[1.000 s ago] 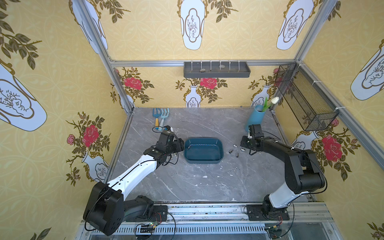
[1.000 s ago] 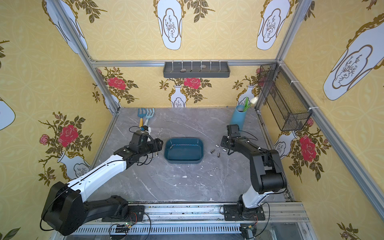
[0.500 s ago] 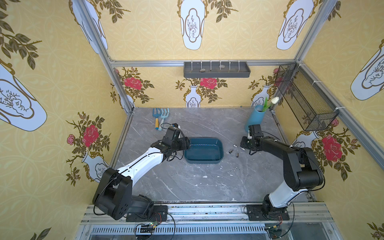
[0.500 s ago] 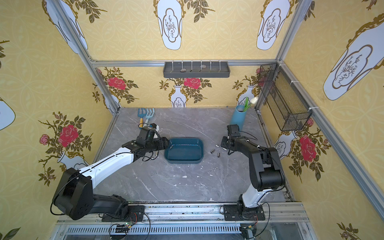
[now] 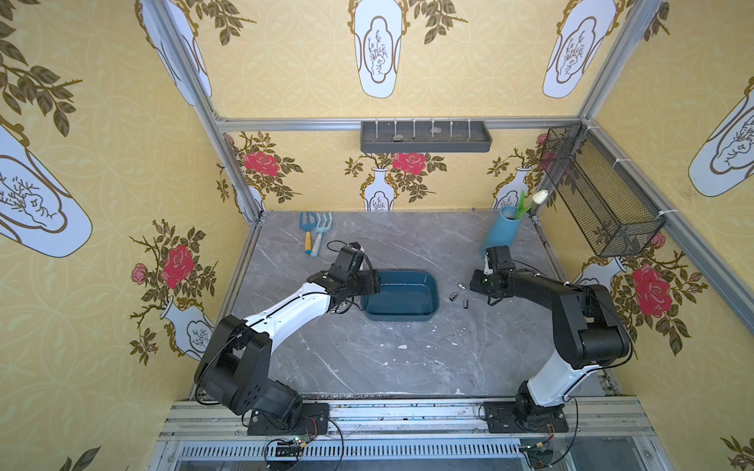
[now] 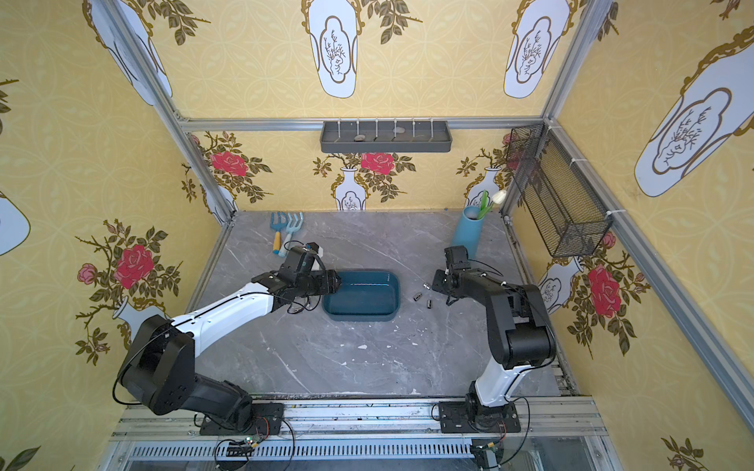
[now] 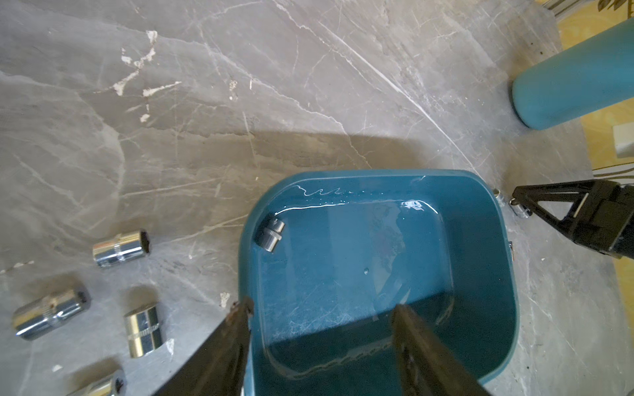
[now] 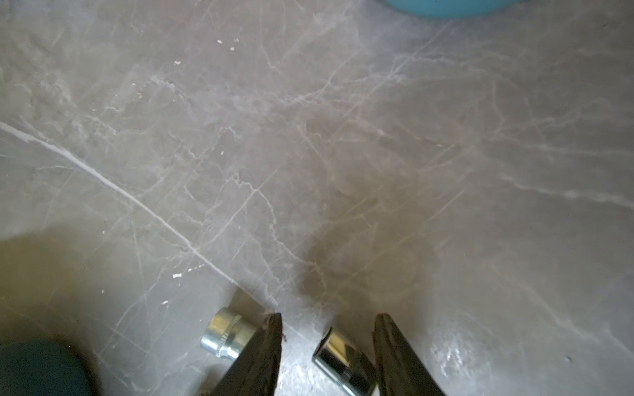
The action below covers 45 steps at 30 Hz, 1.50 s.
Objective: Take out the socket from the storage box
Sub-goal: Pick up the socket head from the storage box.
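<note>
Grey marble tabletop (image 5: 367, 367), flowered yellow walls. We find the blue storage box (image 5: 400, 317) mid-table with one socket (image 7: 271, 235) inside, toward its left end. Left gripper (image 7: 322, 312) hangs spread over the box's left end, empty. Right gripper (image 8: 327, 320) is spread astride another socket (image 8: 343, 358) right of the box, not pinching. We judge a reach for the boxed socket in hand; next: line up, lower, close. Only the left wrist view shows that socket; both top views miss it but show loose sockets (image 7: 120, 247) beside the box.
</note>
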Available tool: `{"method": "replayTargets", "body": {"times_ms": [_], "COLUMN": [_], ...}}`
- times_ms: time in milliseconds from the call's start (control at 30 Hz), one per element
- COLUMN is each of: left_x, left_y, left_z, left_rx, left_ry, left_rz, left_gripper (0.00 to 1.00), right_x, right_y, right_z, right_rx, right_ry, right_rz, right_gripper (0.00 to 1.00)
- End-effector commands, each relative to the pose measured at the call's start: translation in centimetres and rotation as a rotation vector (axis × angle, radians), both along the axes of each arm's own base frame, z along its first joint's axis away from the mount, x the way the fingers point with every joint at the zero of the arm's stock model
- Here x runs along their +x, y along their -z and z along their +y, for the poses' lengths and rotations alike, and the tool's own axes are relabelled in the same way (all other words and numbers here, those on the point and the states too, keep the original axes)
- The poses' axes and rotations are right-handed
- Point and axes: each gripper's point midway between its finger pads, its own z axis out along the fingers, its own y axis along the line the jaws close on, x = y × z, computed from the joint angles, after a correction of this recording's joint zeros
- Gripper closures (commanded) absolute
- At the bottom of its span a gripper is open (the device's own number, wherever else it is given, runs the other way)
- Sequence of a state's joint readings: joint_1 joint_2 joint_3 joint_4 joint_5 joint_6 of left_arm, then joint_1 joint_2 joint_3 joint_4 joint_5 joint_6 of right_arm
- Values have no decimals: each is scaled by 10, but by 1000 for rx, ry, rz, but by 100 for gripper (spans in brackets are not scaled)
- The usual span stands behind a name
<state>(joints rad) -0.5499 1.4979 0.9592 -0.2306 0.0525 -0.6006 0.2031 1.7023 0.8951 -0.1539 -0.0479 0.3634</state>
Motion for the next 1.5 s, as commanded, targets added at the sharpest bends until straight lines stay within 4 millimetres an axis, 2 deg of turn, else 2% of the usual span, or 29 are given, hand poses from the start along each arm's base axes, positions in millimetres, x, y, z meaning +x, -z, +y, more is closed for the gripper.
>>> {"method": "replayTargets", "body": {"times_ms": [0,333,900,1200,1467], "left_x": [-2,-2,0,-2,4], "left_y": [5,11,16,31,50], "left_z": [-2,-5,-9,-16,-21], "left_rx": [13,17,48,163,329], "left_ry": [10,13,26,44,69], "left_rz": [17,33,50,91,108], "left_gripper": [30,30,30,36,34], "right_x": [1,-3,-7,-8,-11], "right_y": [-1,3,-4,-15,-24], "right_z": [3,3,-6,-5,-4], "right_rx": [17,22,-15,-7,11], "right_ry": [-6,-6,21,21,19], "right_rz": [-14,-5,-4,-24,-39], "right_gripper": [52,53,52,52,51]}}
